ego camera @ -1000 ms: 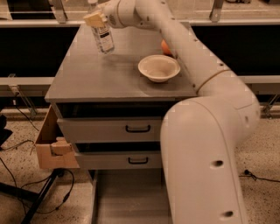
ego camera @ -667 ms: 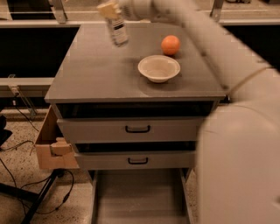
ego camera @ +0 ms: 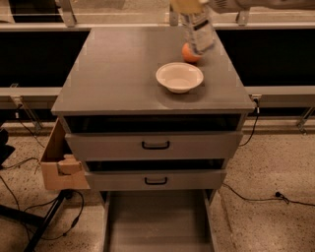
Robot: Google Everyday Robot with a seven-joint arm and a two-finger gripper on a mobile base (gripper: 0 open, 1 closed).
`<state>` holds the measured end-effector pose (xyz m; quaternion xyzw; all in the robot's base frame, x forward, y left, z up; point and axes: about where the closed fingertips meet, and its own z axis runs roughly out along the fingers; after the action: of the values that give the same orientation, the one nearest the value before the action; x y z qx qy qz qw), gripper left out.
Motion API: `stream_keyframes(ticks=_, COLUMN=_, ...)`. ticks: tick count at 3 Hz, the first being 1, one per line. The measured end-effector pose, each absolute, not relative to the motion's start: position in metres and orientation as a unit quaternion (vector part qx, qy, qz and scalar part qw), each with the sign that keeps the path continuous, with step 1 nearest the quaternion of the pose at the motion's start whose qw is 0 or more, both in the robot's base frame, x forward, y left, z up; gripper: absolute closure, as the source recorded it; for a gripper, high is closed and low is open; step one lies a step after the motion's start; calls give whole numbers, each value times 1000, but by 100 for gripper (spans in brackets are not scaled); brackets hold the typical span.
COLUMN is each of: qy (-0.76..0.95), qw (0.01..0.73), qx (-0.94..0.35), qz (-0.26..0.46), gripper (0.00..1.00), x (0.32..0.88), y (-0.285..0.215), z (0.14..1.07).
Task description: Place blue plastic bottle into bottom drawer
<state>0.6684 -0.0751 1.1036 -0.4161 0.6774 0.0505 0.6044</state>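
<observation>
The blue plastic bottle point(ego camera: 198, 32), clear with a white label, hangs tilted in the air over the back right of the cabinet top, in front of an orange. My gripper point(ego camera: 188, 6) is at the top edge of the view, shut on the bottle's upper end; most of the arm is out of view. The bottom drawer point(ego camera: 157, 221) is pulled open at floor level below the two upper drawers, a wide grey tray with nothing in it. The bottle is high above the drawer and further back.
A white bowl point(ego camera: 179, 77) and an orange point(ego camera: 188, 54) sit on the grey cabinet top point(ego camera: 118, 69). Two upper drawers with black handles point(ego camera: 155, 145) stand slightly open. A cardboard box point(ego camera: 59, 165) hangs at the cabinet's left side. Cables lie on the floor.
The bottle, held in the gripper, has moved right from the back left of the cabinet top to above the orange. The arm's bulk has left the view.
</observation>
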Motion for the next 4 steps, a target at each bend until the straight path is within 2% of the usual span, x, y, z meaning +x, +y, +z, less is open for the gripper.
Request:
stream_keyframes(ticks=1, qy=705, qw=549, qx=-450, qz=10, gripper=100, x=605, y=-115, z=1088)
stream_keyframes(ticks=2, qy=717, qw=516, qx=-468, qz=3, gripper=100, x=554, y=-146, z=1062)
stream_keyframes(ticks=3, qy=723, qw=509, qx=-466, qz=25, gripper=100, x=508, y=-171, z=1023)
stream_keyframes(ticks=4, qy=725, qw=520, qx=-444, qz=78, gripper=100, x=485, y=-185, z=964)
